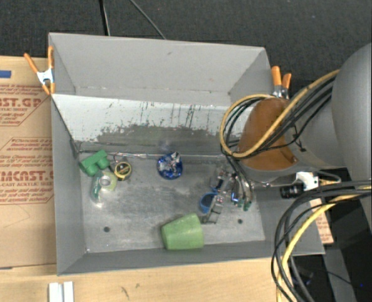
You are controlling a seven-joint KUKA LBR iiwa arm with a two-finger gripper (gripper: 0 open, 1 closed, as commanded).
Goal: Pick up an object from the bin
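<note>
Logged the gripper [231,192] low in the right part of the grey bin [173,74], close to the floor. Could not tell whether open or closed; saw nothing clearly held.

Found nearest to it a small blue piece [207,201], just beside it at the lower left, perhaps touching, with a small dark bit [213,215] right below.

Noted a light green cup-like shape [182,233] on its side near the front wall and a blue-and-white object [170,167] by the back wall. Noted too, well apart at the left, a green block [94,163], a yellow-and-black ring [122,169] and a clear roll [102,184].

Judged the step as the approach to a grasp, with no lift yet made. Judged the next move to call for centring over the small blue piece, closing firmly, then rising straight, clear of the right wall.
</note>
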